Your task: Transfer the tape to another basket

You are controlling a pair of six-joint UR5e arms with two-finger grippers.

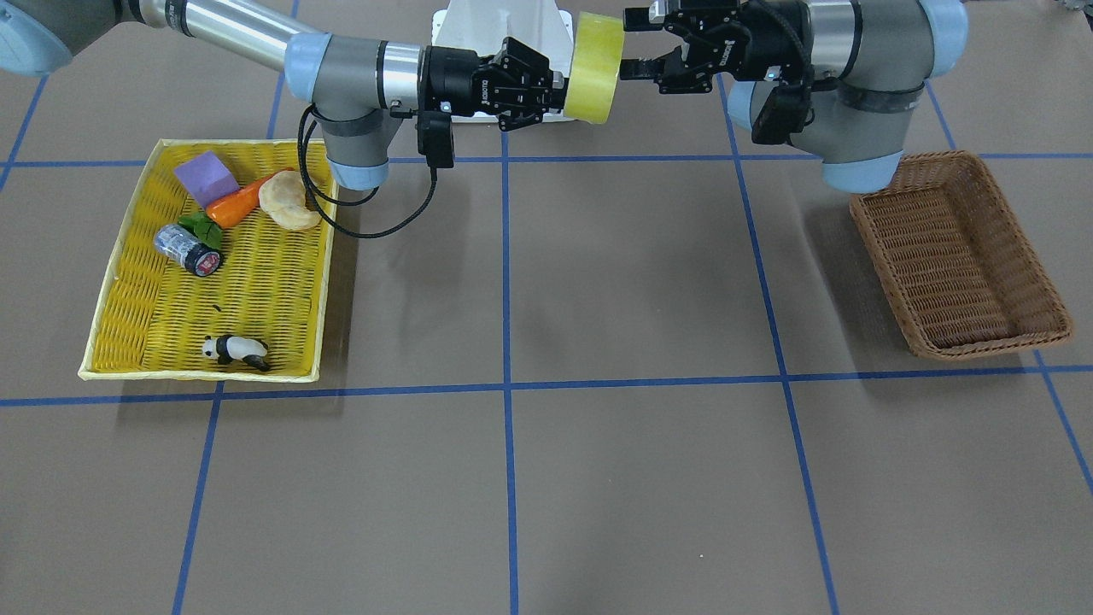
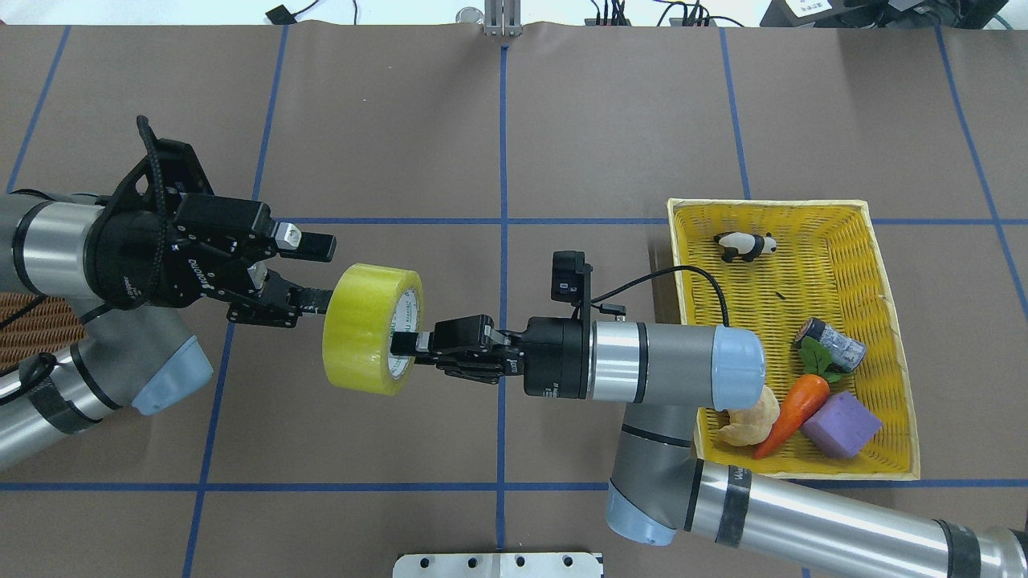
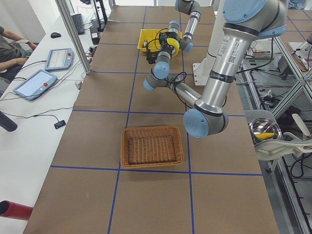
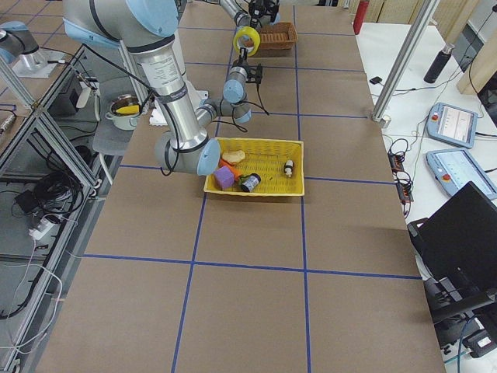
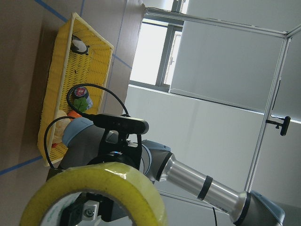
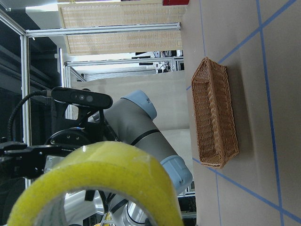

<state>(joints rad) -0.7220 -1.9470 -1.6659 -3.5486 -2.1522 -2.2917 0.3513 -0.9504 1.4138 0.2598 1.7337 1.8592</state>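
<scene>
The yellow tape roll (image 2: 365, 327) hangs in the air between both grippers, over the table's middle; it also shows in the front view (image 1: 595, 68). My right gripper (image 2: 403, 345) is shut on the roll's rim, one finger inside the core. My left gripper (image 2: 315, 271) is open at the roll's other face, its lower finger touching or nearly touching the tape, its upper finger clear of it. The brown wicker basket (image 1: 956, 256) stands empty under my left arm. It is mostly hidden in the overhead view (image 2: 32, 321) and fully in view from the left (image 3: 151, 146).
The yellow woven tray (image 2: 811, 281) on my right side holds a panda figure (image 2: 744, 245), a silver-black cylinder (image 2: 831, 343), a carrot (image 2: 795, 405), a purple block (image 2: 842, 424) and a bread piece (image 2: 751, 421). The right arm's elbow overhangs the tray's near corner.
</scene>
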